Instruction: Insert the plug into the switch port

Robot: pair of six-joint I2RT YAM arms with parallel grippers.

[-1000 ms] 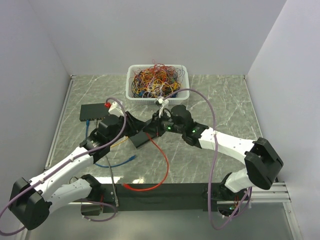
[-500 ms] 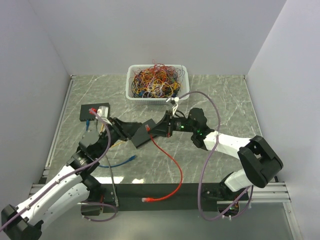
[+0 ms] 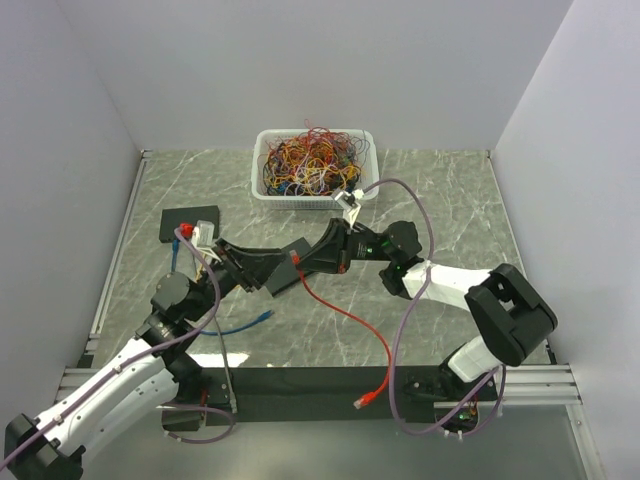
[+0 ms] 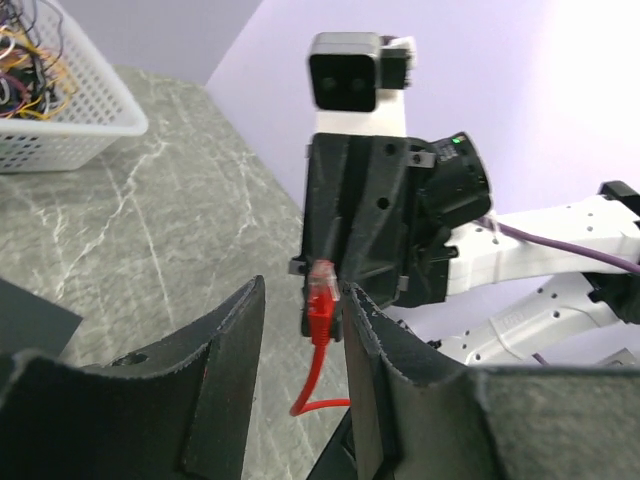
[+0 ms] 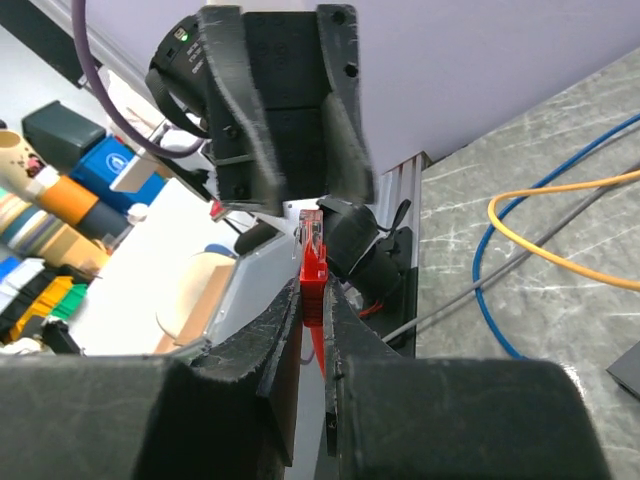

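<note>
The red plug [image 3: 296, 259] on its red cable [image 3: 340, 315] is pinched in my right gripper [image 3: 303, 258], which is shut on it above the middle of the table. In the right wrist view the plug [image 5: 312, 262] sticks out past the gripper's [image 5: 312, 292] fingertips. My left gripper [image 3: 283, 266] faces it, open. In the left wrist view the plug [image 4: 321, 300] lies between the left gripper's [image 4: 303, 297] spread jaws, close to the right finger [image 4: 375, 340]. The black switch [image 3: 190, 222] lies at the back left, apart from both grippers; its ports are not visible.
A white basket [image 3: 262, 150] of tangled wires stands at the back centre and shows in the left wrist view [image 4: 90, 120]. A blue cable [image 3: 240, 325] and a yellow one [image 5: 560, 190] lie on the table by the left arm. The red cable's free end [image 3: 365, 398] lies on the front rail.
The left arm has raised its gripper and turned it. The right gripper has moved up with the plug. The red cable's loose end has slid right along the front rail.
</note>
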